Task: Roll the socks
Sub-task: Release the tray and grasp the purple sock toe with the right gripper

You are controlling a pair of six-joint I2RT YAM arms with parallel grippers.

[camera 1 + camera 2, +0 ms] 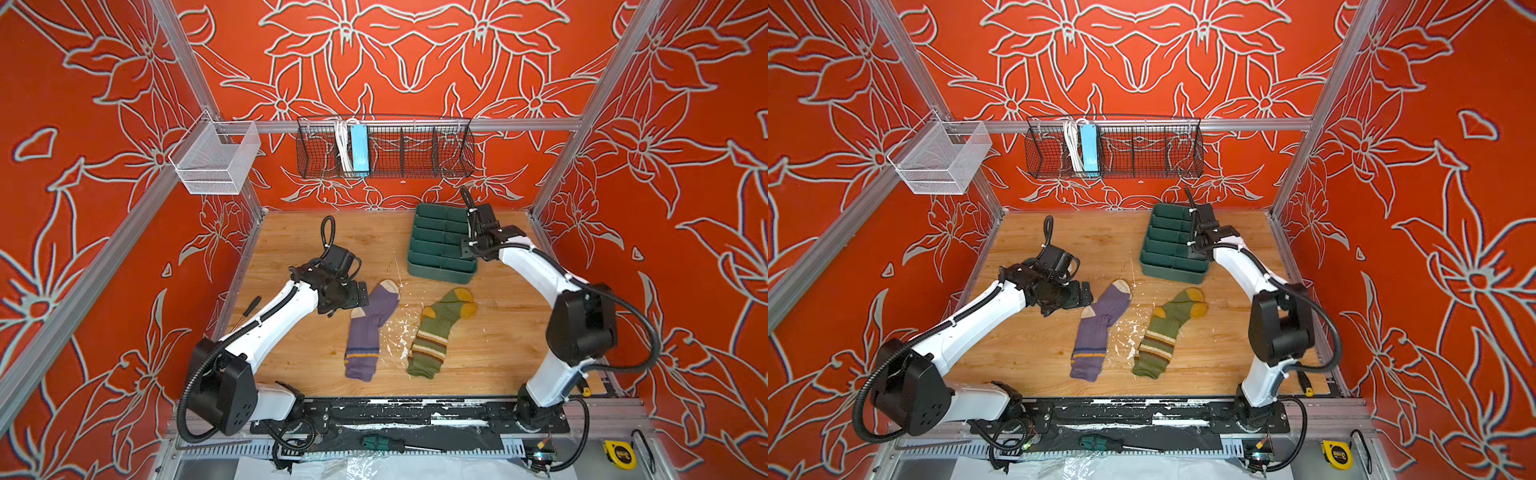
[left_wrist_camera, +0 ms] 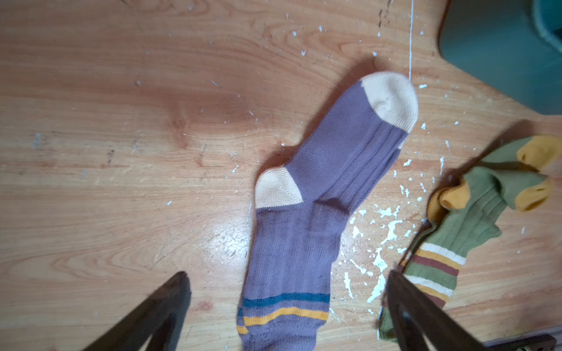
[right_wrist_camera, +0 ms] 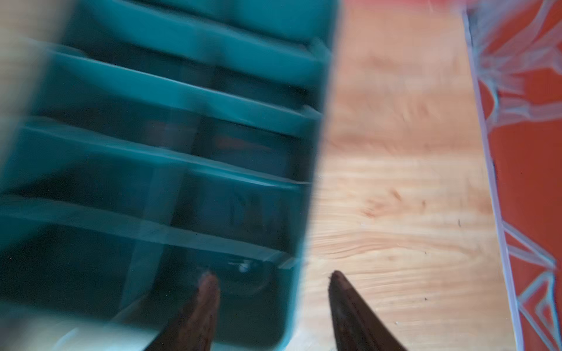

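Two pairs of socks lie flat side by side on the wooden table. The purple pair (image 1: 370, 328) (image 1: 1098, 328) (image 2: 319, 197) has cream toes and heels, and the olive green pair (image 1: 436, 332) (image 1: 1163, 332) (image 2: 474, 212) has mustard tips and striped bands. My left gripper (image 1: 359, 297) (image 1: 1086, 293) (image 2: 287, 273) hovers open just left of the purple socks' heels; in the left wrist view its fingers stand either side of the socks' legs without touching them. My right gripper (image 1: 467, 249) (image 3: 272, 275) is open over the right wall of a green tray (image 1: 432, 232) (image 3: 182, 91), holding nothing.
The compartmented green tray (image 1: 1163, 241) stands at the back right of the table. A black wire basket (image 1: 384, 149) and a white mesh basket (image 1: 216, 160) hang on the frame. White flecks (image 1: 401, 336) lie between the socks. A screwdriver (image 1: 249, 309) lies just inside the table's left edge.
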